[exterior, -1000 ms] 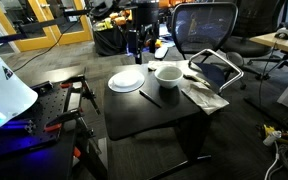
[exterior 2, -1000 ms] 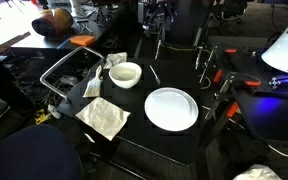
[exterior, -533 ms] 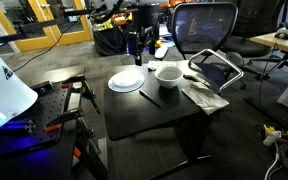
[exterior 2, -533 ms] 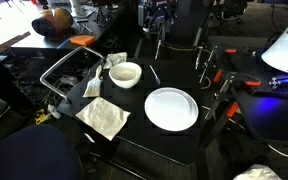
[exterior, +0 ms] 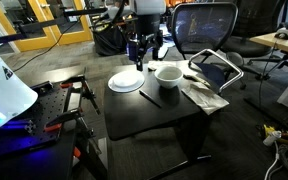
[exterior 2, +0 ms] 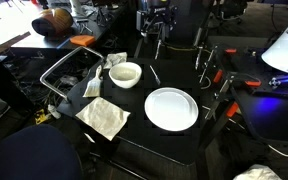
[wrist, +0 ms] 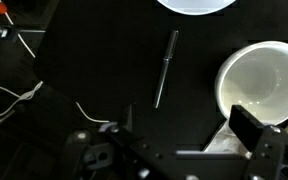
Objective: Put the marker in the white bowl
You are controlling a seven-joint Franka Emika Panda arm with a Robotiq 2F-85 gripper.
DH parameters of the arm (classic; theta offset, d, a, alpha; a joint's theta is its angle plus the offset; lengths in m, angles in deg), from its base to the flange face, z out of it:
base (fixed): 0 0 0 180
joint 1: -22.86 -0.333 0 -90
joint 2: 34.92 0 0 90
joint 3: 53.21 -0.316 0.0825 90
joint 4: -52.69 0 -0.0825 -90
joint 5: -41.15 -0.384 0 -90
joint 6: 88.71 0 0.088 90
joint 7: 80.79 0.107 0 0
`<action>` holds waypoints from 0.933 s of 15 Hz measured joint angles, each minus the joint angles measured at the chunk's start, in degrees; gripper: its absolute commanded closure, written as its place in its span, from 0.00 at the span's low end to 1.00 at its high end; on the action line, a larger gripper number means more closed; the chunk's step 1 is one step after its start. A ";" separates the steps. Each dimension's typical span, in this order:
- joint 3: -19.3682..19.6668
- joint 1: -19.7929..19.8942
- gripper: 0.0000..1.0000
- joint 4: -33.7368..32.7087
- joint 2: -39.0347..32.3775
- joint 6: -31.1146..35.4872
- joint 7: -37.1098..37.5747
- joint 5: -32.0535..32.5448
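Hovering over the desk (wrist: 74, 50), we hold our pincer (wrist: 187, 118) wide so it can fit around the marker (wrist: 164, 68) just ahead.

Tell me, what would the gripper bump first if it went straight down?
Probably the bare table, between the marker and the bowl. The gripper hangs open above them, but depth is unclear.

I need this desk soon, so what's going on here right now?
A robot arm is setting up to put a marker into a bowl. Its gripper hangs open and empty above the black table, holding nothing. The marker lies flat on the table beside the white bowl, near a flat plate. The bowl looks empty, so the pickup has not yet happened.
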 measured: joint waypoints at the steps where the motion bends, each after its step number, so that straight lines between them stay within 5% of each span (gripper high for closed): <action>1: 0.36 -0.32 0.00 0.02 -0.76 1.40 1.82 0.20; 14: 4.44 -5.48 0.00 -0.35 -11.05 11.71 13.16 -0.33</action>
